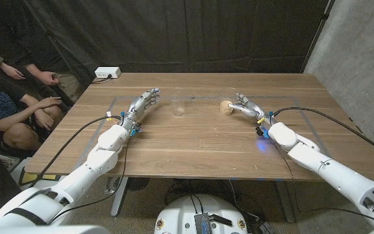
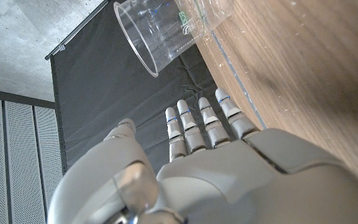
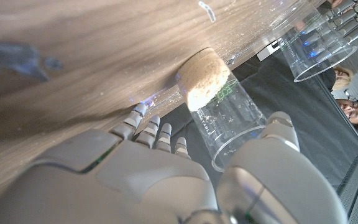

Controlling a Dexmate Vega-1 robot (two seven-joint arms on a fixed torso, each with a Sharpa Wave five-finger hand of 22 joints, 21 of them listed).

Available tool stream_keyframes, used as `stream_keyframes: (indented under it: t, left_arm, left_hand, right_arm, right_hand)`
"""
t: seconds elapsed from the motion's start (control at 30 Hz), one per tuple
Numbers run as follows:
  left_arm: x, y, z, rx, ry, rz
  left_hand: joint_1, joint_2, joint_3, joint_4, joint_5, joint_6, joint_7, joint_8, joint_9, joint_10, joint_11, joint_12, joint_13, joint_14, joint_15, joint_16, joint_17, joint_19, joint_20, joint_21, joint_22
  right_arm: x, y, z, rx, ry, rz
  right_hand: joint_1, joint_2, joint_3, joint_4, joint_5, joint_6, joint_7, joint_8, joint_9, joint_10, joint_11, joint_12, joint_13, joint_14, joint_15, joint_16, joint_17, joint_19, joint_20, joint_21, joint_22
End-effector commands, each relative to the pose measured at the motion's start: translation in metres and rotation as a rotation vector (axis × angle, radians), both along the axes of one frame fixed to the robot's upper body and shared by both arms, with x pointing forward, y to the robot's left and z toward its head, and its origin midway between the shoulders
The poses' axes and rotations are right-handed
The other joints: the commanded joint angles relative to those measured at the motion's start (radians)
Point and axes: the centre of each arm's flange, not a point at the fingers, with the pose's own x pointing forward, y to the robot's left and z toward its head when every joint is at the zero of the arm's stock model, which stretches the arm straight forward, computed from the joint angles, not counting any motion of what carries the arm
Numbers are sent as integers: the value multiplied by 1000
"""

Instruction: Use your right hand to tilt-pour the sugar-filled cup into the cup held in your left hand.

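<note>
- Wooden table (image 1: 193,140) before a dark curtain.
- Left hand (image 1: 143,104), fingers apart, empty, near an empty clear cup (image 1: 178,104).
- Right hand (image 1: 246,106), fingers spread, beside the sugar-filled cup (image 1: 226,103), not gripping it.

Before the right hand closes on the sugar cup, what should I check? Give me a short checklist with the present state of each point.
1. Sugar cup stands upright on the table: ok.
2. Right hand is beside the sugar cup, fingers apart: ok.
3. Right hand grips the sugar cup: not ok, thumb and fingers are not yet closed on it.
4. Left hand holds the empty cup: not ok, it is apart from it.
5. Empty cup upright: ok.
6. Sugar amount: cannot tell.
</note>
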Motion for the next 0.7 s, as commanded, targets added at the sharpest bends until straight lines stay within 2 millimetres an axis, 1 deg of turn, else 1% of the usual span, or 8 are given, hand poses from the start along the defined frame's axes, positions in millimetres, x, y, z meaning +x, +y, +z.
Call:
stream_keyframes:
  t: [0.03, 0.23, 0.3, 0.7]
  left_arm:
    - [3, 5, 0, -3, -4, -6]
    - [6, 9, 3, -1, -8, -9]
    - [7, 11, 4, -4, -8, -9]
    - [13, 20, 9, -4, -12, -3]
  left_hand:
    - [-2, -3, 5, -1, 4, 6, -2, 4, 3, 8, 1, -1, 4, 10, -90, -6, -1, 5, 1, -2, 2]
    - [-2, -3, 6, -1, 4, 6, -1, 4, 3, 8, 0, -2, 4, 9, -90, -7, -1, 5, 2, -2, 2]
    - [-3, -3, 6, -1, 4, 4, -1, 3, 3, 9, 0, -1, 4, 10, -90, -6, -1, 5, 1, -2, 2]
    - [-4, -4, 7, -1, 4, 4, -2, 3, 3, 7, 0, -3, 4, 10, -89, -7, -1, 5, 2, -3, 2]
  right_arm:
    - [0, 12, 5, 37, -3, 3]
    - [3, 20, 7, 54, 0, 2]
    - [5, 23, 8, 57, -1, 0]
    - [10, 36, 11, 86, -4, -2]
  right_hand:
    - [0, -5, -2, -1, 5, -15, 2, 4, 0, -8, 6, 3, 3, -6, -27, 3, 1, 2, 14, -1, 5]
    - [0, -5, -3, 0, 5, -17, 6, 4, 0, -12, 8, 3, 2, -7, -23, 3, 2, 4, 22, -3, 5]
    - [-1, -4, -3, 0, 4, -19, 7, 4, 0, -13, 15, 4, 1, -8, -21, 3, 2, 4, 24, -3, 5]
    - [1, 0, -2, 0, 4, -18, 13, 6, -2, -13, 17, 7, -1, -9, -12, 5, 1, 6, 32, -6, 5]
